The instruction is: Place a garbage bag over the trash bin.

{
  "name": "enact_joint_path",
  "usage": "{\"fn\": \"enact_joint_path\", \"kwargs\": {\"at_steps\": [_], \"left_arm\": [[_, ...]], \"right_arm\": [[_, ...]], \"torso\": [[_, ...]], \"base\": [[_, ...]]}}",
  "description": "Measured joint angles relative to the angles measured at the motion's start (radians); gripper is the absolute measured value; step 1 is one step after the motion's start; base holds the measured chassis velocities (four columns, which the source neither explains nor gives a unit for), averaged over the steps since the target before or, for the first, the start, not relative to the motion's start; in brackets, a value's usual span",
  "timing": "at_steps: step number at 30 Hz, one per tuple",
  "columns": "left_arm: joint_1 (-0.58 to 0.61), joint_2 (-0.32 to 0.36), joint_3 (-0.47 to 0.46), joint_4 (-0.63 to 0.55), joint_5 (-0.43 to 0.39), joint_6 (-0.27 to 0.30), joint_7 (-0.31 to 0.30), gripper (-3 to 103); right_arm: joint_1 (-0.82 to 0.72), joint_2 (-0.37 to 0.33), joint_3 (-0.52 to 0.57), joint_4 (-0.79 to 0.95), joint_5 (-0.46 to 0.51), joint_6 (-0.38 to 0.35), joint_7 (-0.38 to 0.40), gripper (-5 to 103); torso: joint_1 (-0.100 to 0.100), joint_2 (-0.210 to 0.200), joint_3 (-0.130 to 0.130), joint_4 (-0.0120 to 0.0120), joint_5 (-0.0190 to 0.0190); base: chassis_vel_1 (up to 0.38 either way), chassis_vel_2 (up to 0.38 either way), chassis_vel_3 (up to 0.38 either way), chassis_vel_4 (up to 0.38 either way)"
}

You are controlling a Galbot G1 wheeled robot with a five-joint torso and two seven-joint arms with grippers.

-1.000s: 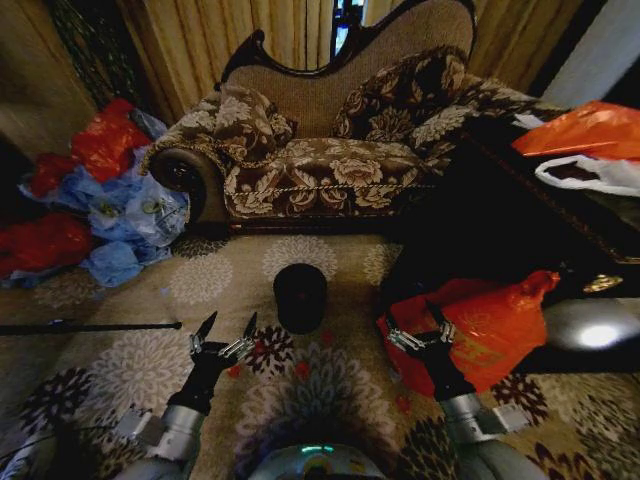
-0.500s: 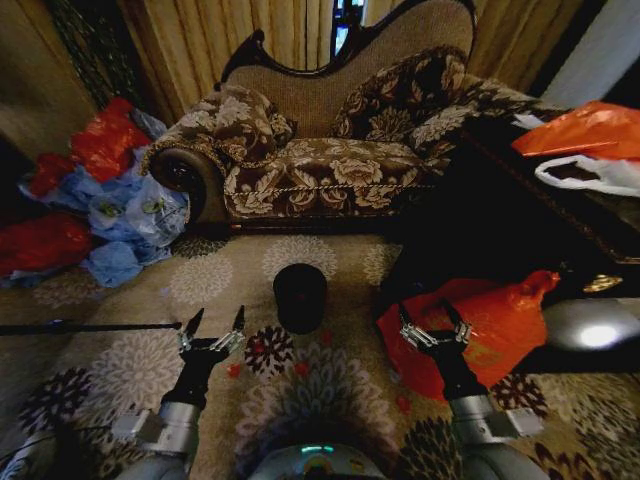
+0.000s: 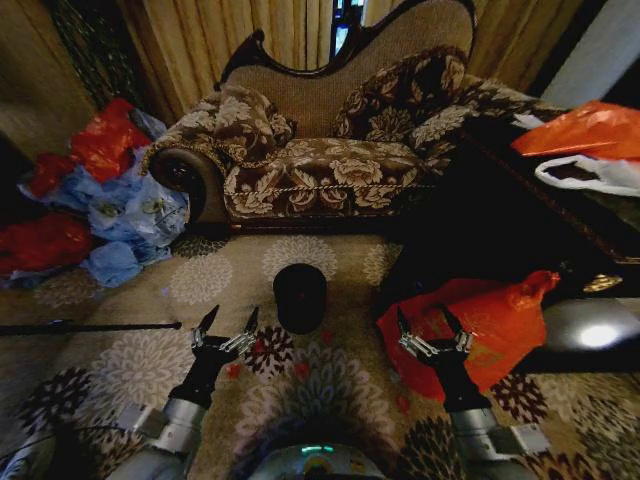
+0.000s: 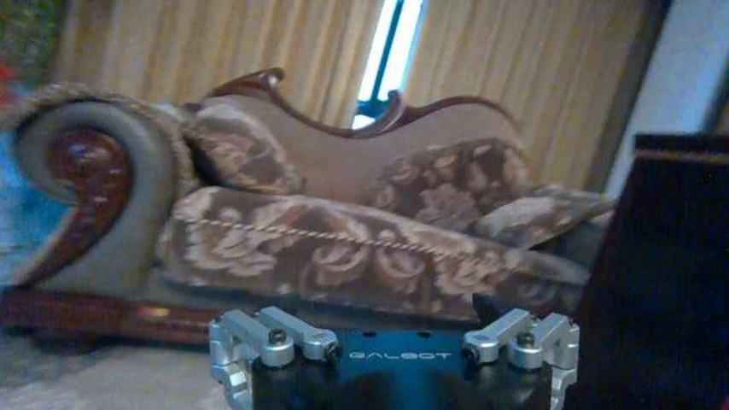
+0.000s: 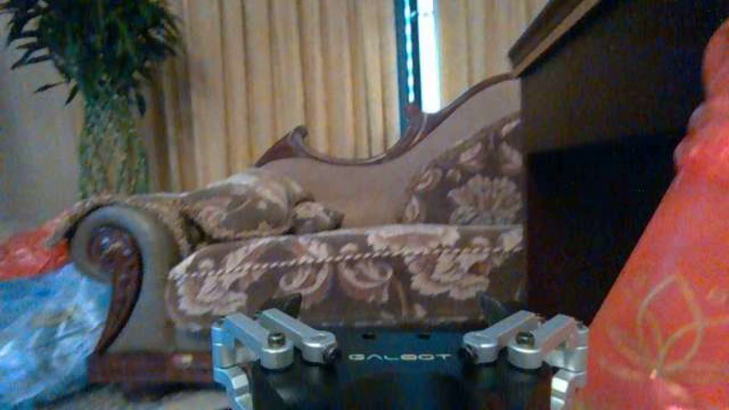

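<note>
Black bin between the two sets of jaws, on beige carpet with pale flower medallions. Red-orange glossy bag behind right jaws. Brown floral sofa, gold striped curtains, blue and red bags far left.

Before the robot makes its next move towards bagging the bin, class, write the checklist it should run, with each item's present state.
1. Trash bin upright on the carpet, mouth uncovered: ok.
2. Left gripper open, holding nothing: ok.
3. Right gripper open, in front of the large orange bag bundle: ok.
4. Garbage bag in a gripper: not ok.
5. Small garbage bag located: cannot tell.
</note>
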Motion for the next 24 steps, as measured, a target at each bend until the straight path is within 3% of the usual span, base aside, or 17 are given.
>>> {"fn": "enact_joint_path", "kwargs": {"at_steps": [4,7,10,11,14,15,18,19,20,22,24], "left_arm": [[-0.037,0.065,0.003,0.000,-0.063,0.022,-0.001,100],[-0.097,0.181,0.019,0.000,-0.165,0.053,-0.018,100],[-0.203,0.420,0.069,0.000,-0.392,0.099,-0.060,100],[-0.203,0.420,0.069,0.000,-0.392,0.099,-0.060,100],[-0.420,0.576,0.203,0.001,-0.624,0.151,-0.101,100],[-0.420,0.576,0.203,0.001,-0.624,0.151,-0.101,100],[-0.611,0.606,0.359,0.039,-0.728,0.180,-0.124,100],[-0.732,0.595,0.474,0.069,-0.771,0.195,-0.139,100],[-0.732,0.595,0.474,0.069,-0.771,0.195,-0.139,100],[-0.874,0.557,0.620,0.107,-0.815,0.208,-0.161,100],[-0.905,0.545,0.653,0.117,-0.826,0.211,-0.166,100]], "right_arm": [[0.000,0.002,-0.004,-0.022,-0.004,0.002,-0.001,100],[0.000,0.003,-0.006,-0.029,-0.006,0.002,0.000,100],[0.004,-0.001,-0.003,-0.052,-0.021,0.005,-0.002,100],[0.004,-0.001,-0.003,-0.052,-0.021,0.005,-0.002,100],[0.009,0.000,0.000,-0.073,-0.029,0.011,-0.001,100],[0.009,0.000,0.000,-0.073,-0.029,0.011,-0.001,100],[0.012,0.005,0.000,-0.097,-0.035,0.013,0.000,100],[0.013,0.008,0.000,-0.115,-0.043,0.017,-0.001,100],[0.013,0.008,0.000,-0.115,-0.043,0.017,-0.001,100],[0.016,0.011,-0.001,-0.139,-0.051,0.022,-0.002,100],[0.018,0.012,0.000,-0.146,-0.053,0.024,-0.002,100]], "torso": [[0.000,0.000,0.000,0.0000,0.0002],[0.000,0.000,0.000,0.0001,-0.0002],[0.000,0.000,0.000,-0.0003,0.0004],[0.000,0.000,0.000,-0.0003,0.0004],[0.000,0.000,0.000,-0.0003,0.0003],[0.000,0.000,0.000,-0.0003,0.0003],[0.000,0.000,0.000,-0.0003,0.0002],[0.000,0.000,0.000,0.0000,0.0001],[0.000,0.000,0.000,0.0000,0.0001],[0.000,0.000,0.000,-0.0002,-0.0001],[0.000,0.000,0.000,-0.0003,0.0003]], "base": [[0.000,0.000,0.000,0.000],[0.000,0.000,0.000,0.000],[0.000,0.000,0.000,0.000],[0.000,0.000,0.000,0.000],[0.000,0.000,0.000,0.000],[0.000,0.000,0.000,0.000],[0.000,0.000,0.000,0.000],[0.000,0.000,0.000,0.000],[0.000,0.000,0.000,0.000],[0.000,0.000,0.000,0.000],[0.000,0.000,0.000,0.000]]}}
